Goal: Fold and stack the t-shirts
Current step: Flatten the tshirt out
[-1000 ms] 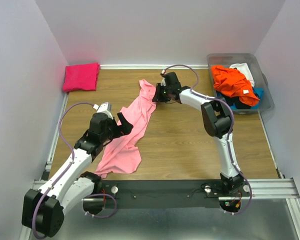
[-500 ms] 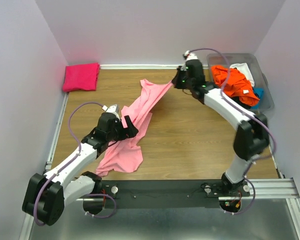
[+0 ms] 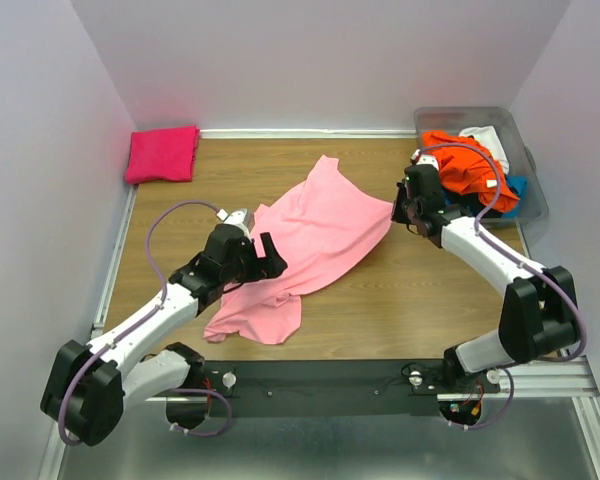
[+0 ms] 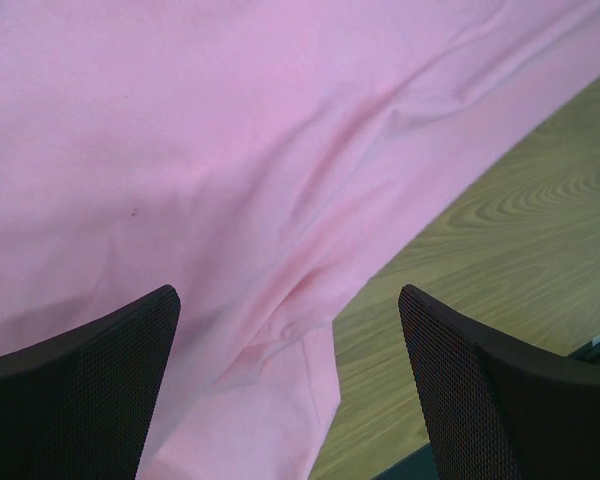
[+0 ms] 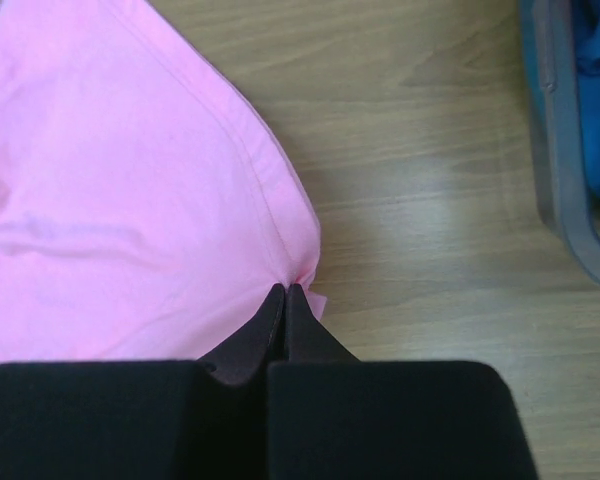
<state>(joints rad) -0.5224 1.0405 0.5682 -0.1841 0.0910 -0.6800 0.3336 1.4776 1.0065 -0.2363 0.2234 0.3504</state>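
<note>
A light pink t-shirt (image 3: 310,235) lies spread and rumpled across the middle of the wooden table. It fills the left wrist view (image 4: 230,180) and the left of the right wrist view (image 5: 120,200). My right gripper (image 3: 398,212) is shut on the shirt's right edge, low over the table (image 5: 286,292). My left gripper (image 3: 270,262) is open and empty just above the shirt's lower left part (image 4: 290,340). A hot-pink t-shirt (image 3: 162,153) lies folded at the back left corner.
A clear plastic bin (image 3: 525,185) at the back right holds orange (image 3: 465,165), white (image 3: 488,140), blue and black shirts. Its grey wall shows in the right wrist view (image 5: 565,200). White walls close the table on three sides.
My right gripper has pulled the shirt's edge from the back middle to the right and up, spreading the cloth wide. My left gripper has moved a little right over the shirt.
</note>
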